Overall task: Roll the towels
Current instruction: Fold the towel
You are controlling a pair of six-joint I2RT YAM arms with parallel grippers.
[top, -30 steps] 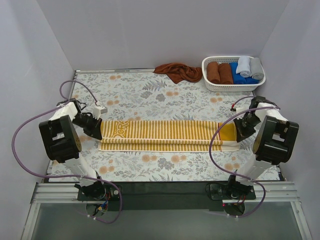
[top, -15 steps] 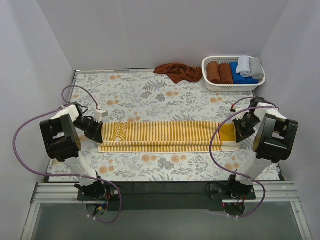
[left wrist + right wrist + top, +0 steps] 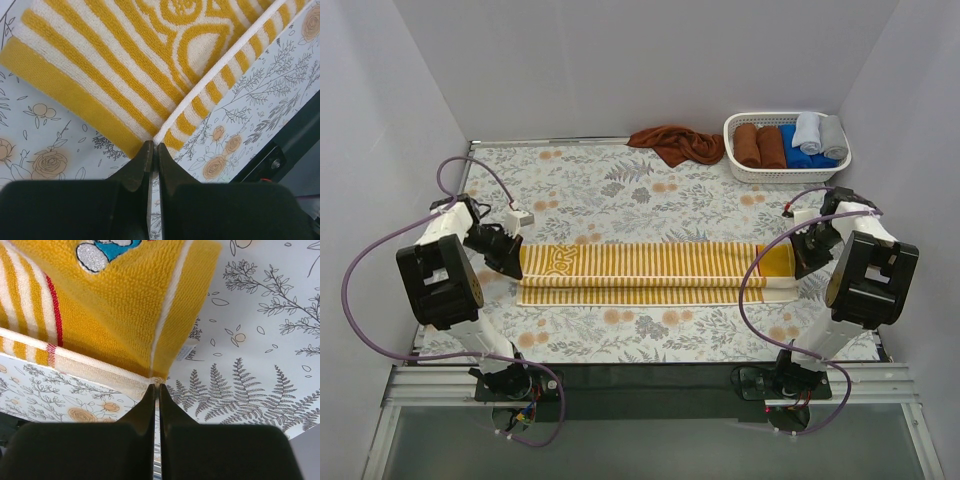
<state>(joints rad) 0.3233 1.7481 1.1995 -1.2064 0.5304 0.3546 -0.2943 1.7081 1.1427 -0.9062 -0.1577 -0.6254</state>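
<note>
nothing legible; the small tag (image 3: 187, 351) under the towel (image 3: 125, 300) seems too blurred.

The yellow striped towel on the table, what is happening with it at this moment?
Both arms hold the yellow striped towel, folded into a long strip across the table. The left fingers are shut on its left end and the right fingers on its right end. No rolling has begun. The brown towel lies crumpled at the far edge, beside the white basket of rolled towels.
</note>
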